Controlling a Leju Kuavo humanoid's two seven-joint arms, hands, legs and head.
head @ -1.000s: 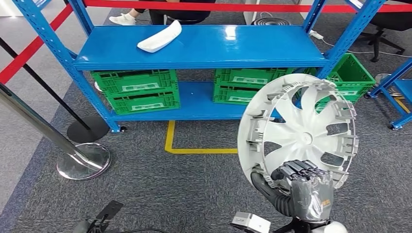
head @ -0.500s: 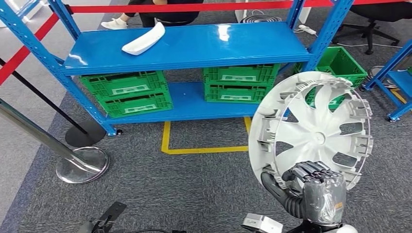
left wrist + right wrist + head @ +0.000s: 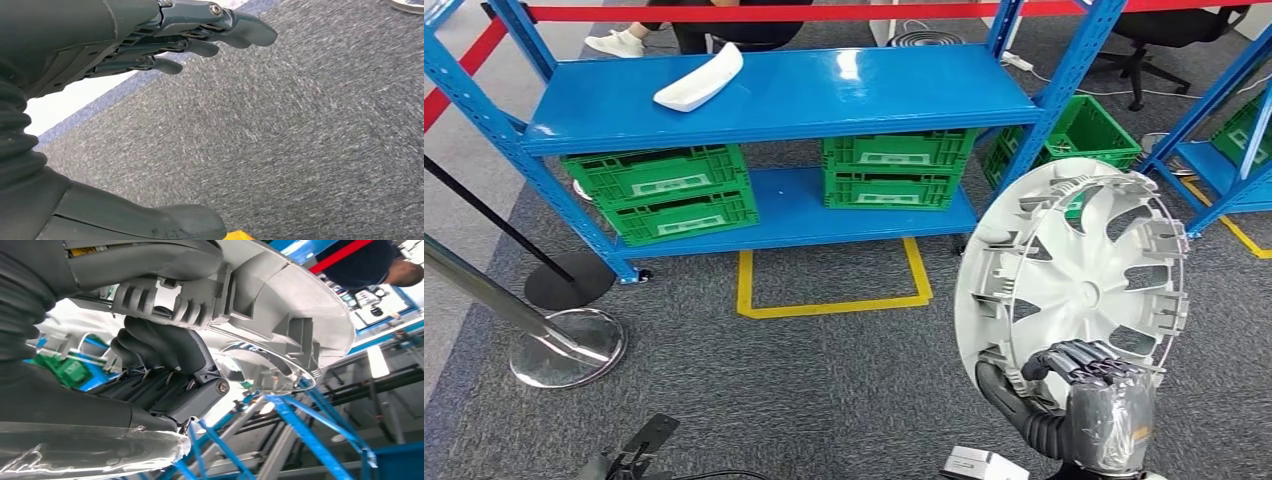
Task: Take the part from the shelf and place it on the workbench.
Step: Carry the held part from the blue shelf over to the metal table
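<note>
The large round silver-white plastic wheel cover is already off the blue steel shelf rack and stands on edge directly above the right hand, whose dark fingers curl over the lower rim and grip it, with the grey thumb on the other side. The disc's face is upright and turned slightly toward the robot's left, its ribbed back side facing the camera, so the weight sits high over the grip rather than hanging below it. The left hand hangs over the grey carpet, fingers loosely apart and holding nothing, well apart from the cover. No desk is in view, so I judge the carry calls for keeping the disc balanced on the right side.
</note>
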